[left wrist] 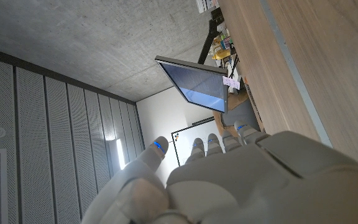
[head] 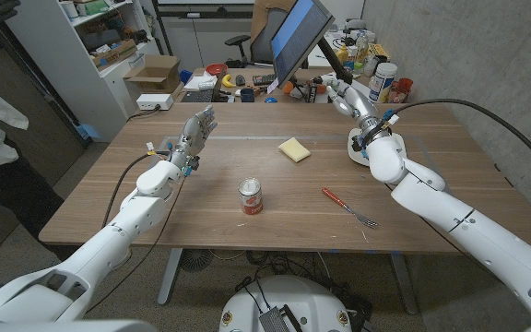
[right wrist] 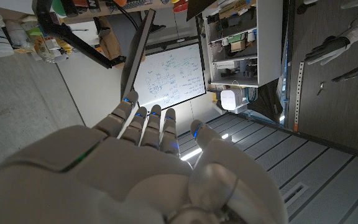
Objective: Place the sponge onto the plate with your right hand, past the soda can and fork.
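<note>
Fingers of the right hand [head: 344, 92] are stretched out and lightly apart, holding nothing, raised above the table's [head: 201, 207] far right part. The left hand [head: 196, 127] is likewise empty, fingers extended and apart, pointing forward over the left side.

The sponge [head: 293, 149] lies flat near the table's middle, toward the far side, well apart from both hands. The plate [head: 361, 153] sits under the right wrist, largely hidden by the arm. The soda can [head: 251, 196] stands nearer the robot, and the fork [head: 349, 207] lies to the can's right.

As I judge it, the grasp has not begun. The right hand should swing left and lower onto the sponge from above, thumb on one side and fingers on the other, since the sponge looks soft and low. The wrist must clear the plate before the carry back.

Open wood surrounds the sponge. The monitor [head: 298, 37] stands close behind the right hand, so lifting inward seems safer.
</note>
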